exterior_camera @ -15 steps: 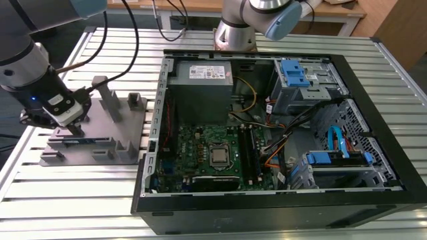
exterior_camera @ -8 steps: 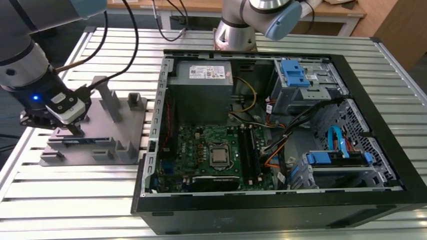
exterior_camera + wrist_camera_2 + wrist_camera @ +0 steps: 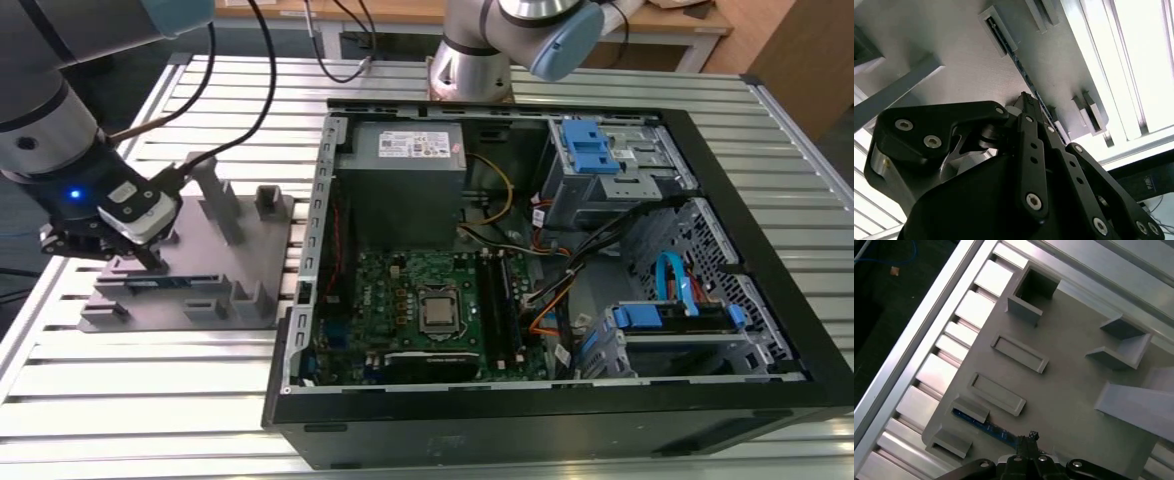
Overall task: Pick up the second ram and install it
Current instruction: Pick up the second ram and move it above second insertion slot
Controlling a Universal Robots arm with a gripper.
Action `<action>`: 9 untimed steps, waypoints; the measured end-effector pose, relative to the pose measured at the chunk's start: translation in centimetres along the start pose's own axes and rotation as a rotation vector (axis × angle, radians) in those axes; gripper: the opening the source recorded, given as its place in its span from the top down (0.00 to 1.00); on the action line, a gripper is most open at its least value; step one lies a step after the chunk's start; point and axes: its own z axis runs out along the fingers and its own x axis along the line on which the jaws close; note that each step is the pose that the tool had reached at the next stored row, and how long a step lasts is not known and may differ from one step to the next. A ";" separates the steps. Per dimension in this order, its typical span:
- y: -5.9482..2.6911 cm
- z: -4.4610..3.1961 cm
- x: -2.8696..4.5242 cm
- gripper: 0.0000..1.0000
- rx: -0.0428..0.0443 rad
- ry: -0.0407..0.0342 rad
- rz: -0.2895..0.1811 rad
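Your gripper (image 3: 140, 258) is over the grey fixture tray (image 3: 267, 250) at the exterior view's left, well apart from the open computer case (image 3: 534, 430) on the slatted bench (image 3: 160, 380). The second ram (image 3: 167, 283) lies in the tray's end holders. In both wrist views it is a thin dark-blue strip (image 3: 976, 421) (image 3: 1024, 75), and its far end is cut off behind the gripper's own linkage. The jaws are drawn together above the strip, holding nothing.
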 end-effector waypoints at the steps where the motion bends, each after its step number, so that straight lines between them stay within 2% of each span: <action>1: 0.00 0.00 0.00 0.89 -0.0002 0.0003 -0.009; 9: 0.00 0.00 0.00 0.89 -0.0023 0.0026 -0.085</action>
